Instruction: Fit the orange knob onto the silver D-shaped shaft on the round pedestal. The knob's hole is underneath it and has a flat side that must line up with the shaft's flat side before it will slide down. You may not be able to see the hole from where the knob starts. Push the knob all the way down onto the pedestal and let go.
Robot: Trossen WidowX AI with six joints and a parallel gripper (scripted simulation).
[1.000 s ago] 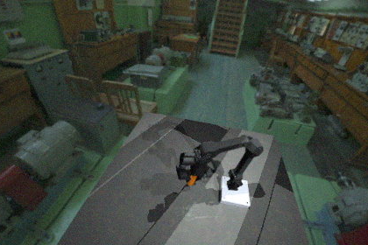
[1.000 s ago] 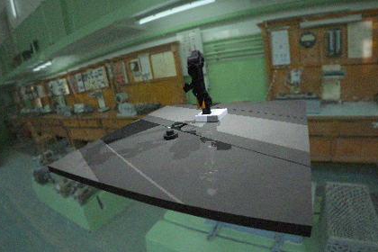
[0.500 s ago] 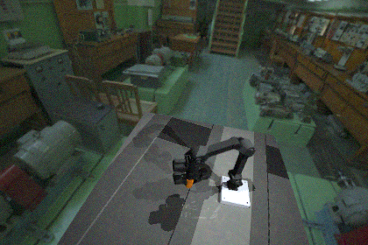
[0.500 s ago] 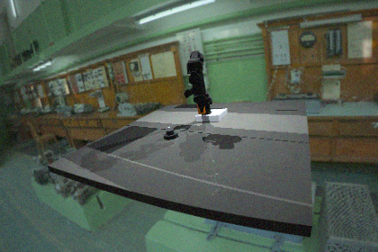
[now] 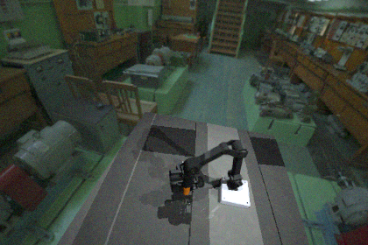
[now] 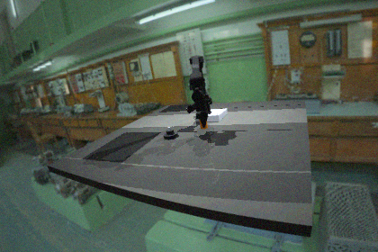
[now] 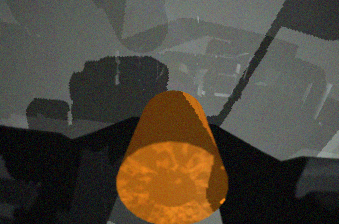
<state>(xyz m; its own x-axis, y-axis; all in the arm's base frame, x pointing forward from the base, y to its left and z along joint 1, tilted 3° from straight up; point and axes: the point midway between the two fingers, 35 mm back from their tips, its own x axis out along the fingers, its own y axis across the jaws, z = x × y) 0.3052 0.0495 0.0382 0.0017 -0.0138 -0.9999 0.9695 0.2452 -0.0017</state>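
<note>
My gripper is shut on the orange knob and holds it upright a little above the grey table. In the wrist view the knob fills the middle between the dark fingers, and its hole is hidden. The round dark pedestal with its short shaft stands on the table in the exterior view, to the left of the knob and apart from it. I cannot make out the pedestal in the top view among the dark shadows under the gripper.
The arm's white base plate sits on the table behind the gripper. Dark patches mark the table top. The table's edges drop off to a cluttered workshop floor with benches and chairs.
</note>
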